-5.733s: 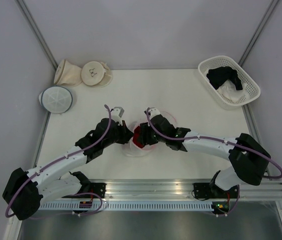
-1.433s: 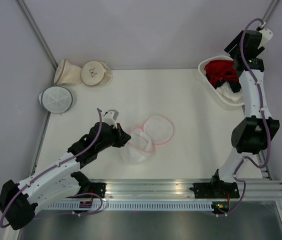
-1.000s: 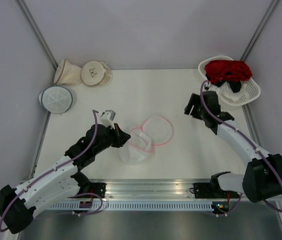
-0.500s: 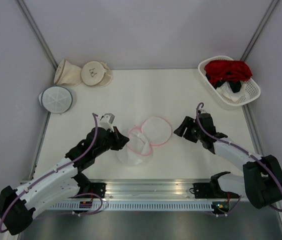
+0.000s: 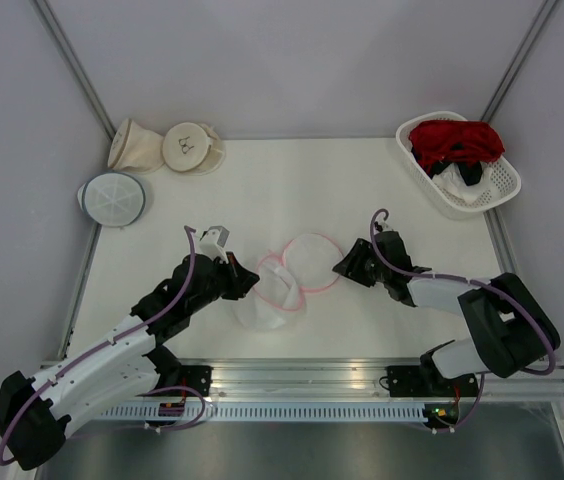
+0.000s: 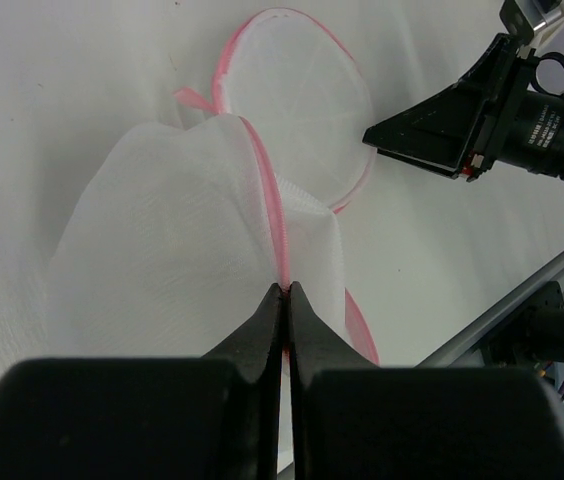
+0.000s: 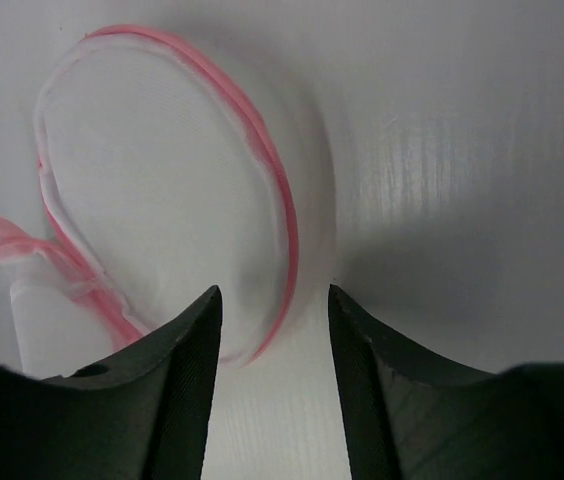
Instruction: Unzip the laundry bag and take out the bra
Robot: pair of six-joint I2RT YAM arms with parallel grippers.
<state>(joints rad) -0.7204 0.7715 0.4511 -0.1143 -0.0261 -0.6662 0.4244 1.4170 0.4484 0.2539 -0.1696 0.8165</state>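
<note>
1. Fingers of the left gripper [image 6: 285, 290] are pressed together on the pink zipper rim of the round white mesh laundry bag [image 6: 172, 240], which lies unzipped on the white table [image 5: 292, 190].
2. The bag's flat round mesh lid [image 7: 152, 170] is flipped open beside its body.
3. The right gripper [image 7: 272, 293] is just beside that lid, jaws spread and holding nothing.
4. The bright red fabric bra [image 5: 454, 138] lies in the white plastic basket [image 5: 510, 183] at the far right corner, well apart from the bag.
</note>
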